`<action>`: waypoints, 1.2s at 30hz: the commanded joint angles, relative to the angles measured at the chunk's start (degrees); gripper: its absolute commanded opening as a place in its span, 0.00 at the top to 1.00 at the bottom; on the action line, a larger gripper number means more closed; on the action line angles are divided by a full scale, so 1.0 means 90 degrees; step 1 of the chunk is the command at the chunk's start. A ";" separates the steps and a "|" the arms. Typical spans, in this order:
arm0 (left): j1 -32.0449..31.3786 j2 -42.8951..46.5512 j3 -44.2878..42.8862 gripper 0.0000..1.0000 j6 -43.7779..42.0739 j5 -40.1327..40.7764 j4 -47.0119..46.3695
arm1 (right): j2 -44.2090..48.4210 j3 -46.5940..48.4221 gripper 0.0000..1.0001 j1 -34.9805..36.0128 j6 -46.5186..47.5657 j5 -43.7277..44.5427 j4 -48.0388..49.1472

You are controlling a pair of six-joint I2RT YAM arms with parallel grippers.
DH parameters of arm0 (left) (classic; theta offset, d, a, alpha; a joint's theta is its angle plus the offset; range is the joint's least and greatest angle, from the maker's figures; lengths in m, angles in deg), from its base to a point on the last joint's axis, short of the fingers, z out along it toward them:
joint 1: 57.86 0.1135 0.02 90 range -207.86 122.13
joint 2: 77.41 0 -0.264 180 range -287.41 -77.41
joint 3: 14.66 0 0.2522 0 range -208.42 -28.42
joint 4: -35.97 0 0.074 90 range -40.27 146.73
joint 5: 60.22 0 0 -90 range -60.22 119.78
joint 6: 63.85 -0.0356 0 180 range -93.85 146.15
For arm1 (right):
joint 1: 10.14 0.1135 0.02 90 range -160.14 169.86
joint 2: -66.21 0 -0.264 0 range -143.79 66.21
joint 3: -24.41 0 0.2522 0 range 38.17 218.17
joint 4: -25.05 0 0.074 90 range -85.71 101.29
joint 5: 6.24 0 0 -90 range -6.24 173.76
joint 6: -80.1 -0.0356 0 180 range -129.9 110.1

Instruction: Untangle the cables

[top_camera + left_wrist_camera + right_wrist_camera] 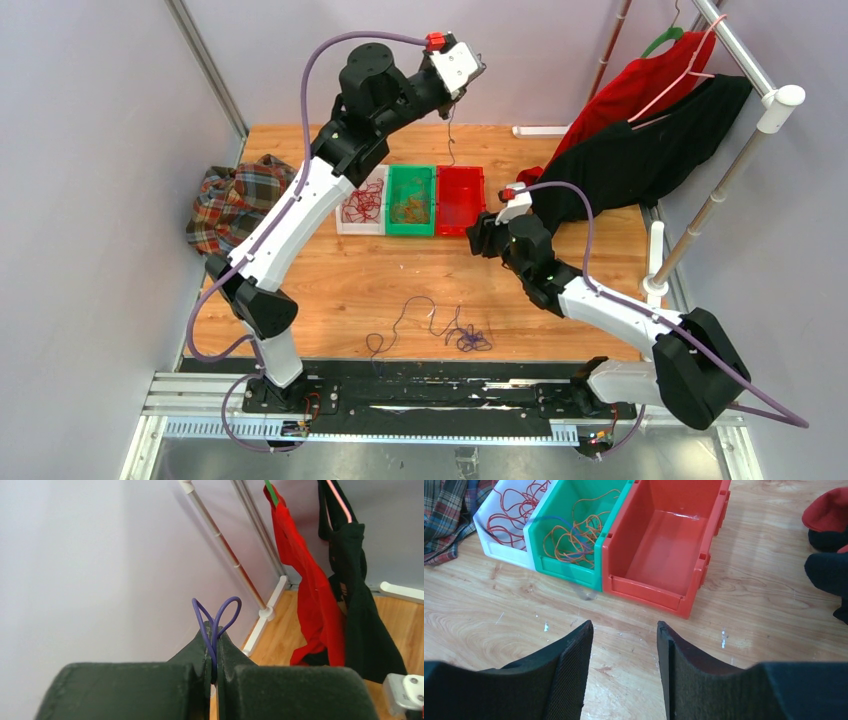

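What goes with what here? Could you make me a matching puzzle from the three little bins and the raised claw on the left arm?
Column 1:
1. white bin
2. green bin
3. red bin
4. left gripper

Column 2:
A. shut on a purple cable loop
B. holds red cables
C. nothing inside
D. holds orange cables

Pairs: 1-B, 2-D, 3-C, 4-A
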 commanded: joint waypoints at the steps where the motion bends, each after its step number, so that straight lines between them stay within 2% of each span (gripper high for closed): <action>1: -0.0004 -0.0137 -0.0069 1.00 -0.0231 0.0251 -0.0456 | 0.0096 -0.0089 0.51 -0.0138 -0.0191 0.0326 -0.0009; 6: 0.0008 -0.0373 0.0201 1.00 -0.0329 0.0281 -0.0702 | 0.0338 -0.0238 0.51 -0.0192 -0.0313 0.0761 -0.0230; 13: 0.0008 -0.1029 -0.0068 1.00 -0.0336 0.0448 -0.0969 | 0.0669 -0.0452 0.51 -0.0256 -0.0334 0.1062 -0.0369; 21: -0.0002 -0.1488 -0.0101 1.00 0.0357 0.0525 -0.1088 | 0.0893 -0.0573 0.52 -0.0375 -0.0434 0.1356 -0.0626; 29: -0.0093 -0.1457 0.0039 1.00 0.0735 0.0202 -0.1007 | 0.1077 -0.0645 0.52 -0.0523 -0.0535 0.1320 -0.0698; 36: -0.0163 -0.1212 0.0696 1.00 0.0940 -0.0053 -0.0999 | 0.1040 -0.0662 0.52 -0.0598 -0.0632 0.1286 -0.0737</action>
